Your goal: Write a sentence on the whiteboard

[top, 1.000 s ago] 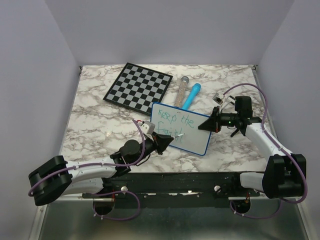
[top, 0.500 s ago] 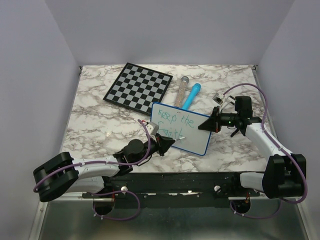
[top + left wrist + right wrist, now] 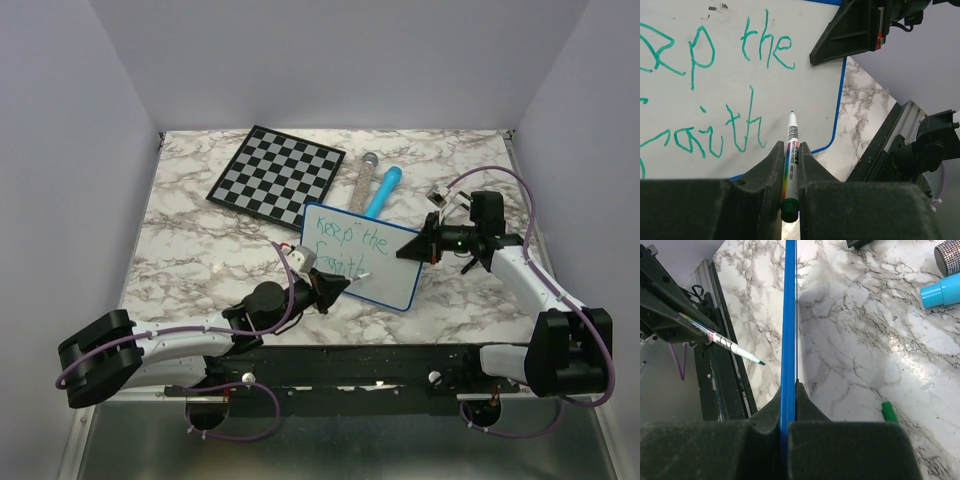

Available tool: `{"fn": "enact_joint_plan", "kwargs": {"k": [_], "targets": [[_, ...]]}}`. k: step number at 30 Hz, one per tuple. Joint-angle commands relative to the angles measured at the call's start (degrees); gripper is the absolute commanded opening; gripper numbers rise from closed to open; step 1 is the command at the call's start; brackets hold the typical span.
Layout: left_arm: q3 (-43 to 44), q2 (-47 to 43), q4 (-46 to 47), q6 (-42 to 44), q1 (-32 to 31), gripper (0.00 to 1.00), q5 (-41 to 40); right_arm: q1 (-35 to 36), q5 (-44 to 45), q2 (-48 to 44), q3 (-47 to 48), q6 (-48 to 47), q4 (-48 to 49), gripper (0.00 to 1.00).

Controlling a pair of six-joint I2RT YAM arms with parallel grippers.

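The flat white whiteboard (image 3: 362, 257), blue-rimmed with rounded corners, is at the middle of the marble-patterned bench (image 3: 200, 240), just beside the checkered chessboard (image 3: 277, 172). The right gripper (image 3: 410, 252) is clenched on its right rim. The left gripper (image 3: 333, 285), its arm stretched low, grasps a slim marker (image 3: 792, 145), whose tip is near the green sentence (image 3: 347, 247).

There is one whiteboard (image 3: 395, 282) on the one marble worktop (image 3: 200, 250). It bears one sentence (image 3: 345, 247), three green words in two lines. Toward the far edge there is one chessboard (image 3: 277, 172), one blue tube (image 3: 382, 192) and one glittery tube (image 3: 362, 180). There is one green marker (image 3: 792, 145) and one small green cap-like piece (image 3: 888, 412). Two arms show: the left arm (image 3: 190, 335) and the right arm (image 3: 525, 275).
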Motion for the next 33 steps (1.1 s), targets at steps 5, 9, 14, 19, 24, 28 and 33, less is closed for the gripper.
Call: {"fn": "enact_joint_plan", "kwargs": {"k": [5, 9, 14, 19, 24, 28, 33], "targets": [[3.78, 1.72, -4.32, 2.40, -2.82, 0.00, -6.77, 0.27, -3.10, -0.46, 0.96, 2.29, 3.69, 0.01], [4.67, 3.65, -4.23, 2.93, -3.53, 0.00, -6.86, 0.27, -3.10, -0.47, 0.96, 2.29, 3.69, 0.01], [6.33, 6.91, -4.23, 3.02, -3.53, 0.00, -6.33, 0.27, -3.02, -0.64, 0.96, 2.29, 3.77, 0.01], [7.04, 8.05, -4.14, 3.19, -3.53, 0.00, -6.85, 0.36, -3.02, -0.55, 0.96, 2.29, 3.77, 0.01], [7.13, 8.58, -3.44, 3.46, -3.53, 0.00, -6.51, 0.27, -3.10, -0.46, 0.87, 2.29, 3.86, 0.01], [7.39, 9.11, -2.91, 3.37, -3.53, 0.00, -6.07, 0.27, -3.02, -0.46, 0.87, 2.29, 3.86, 0.01], [7.39, 9.11, -2.56, 3.46, -3.53, 0.00, -5.89, 0.36, -3.10, -0.38, 0.87, 2.29, 3.86, 0.01]]}}
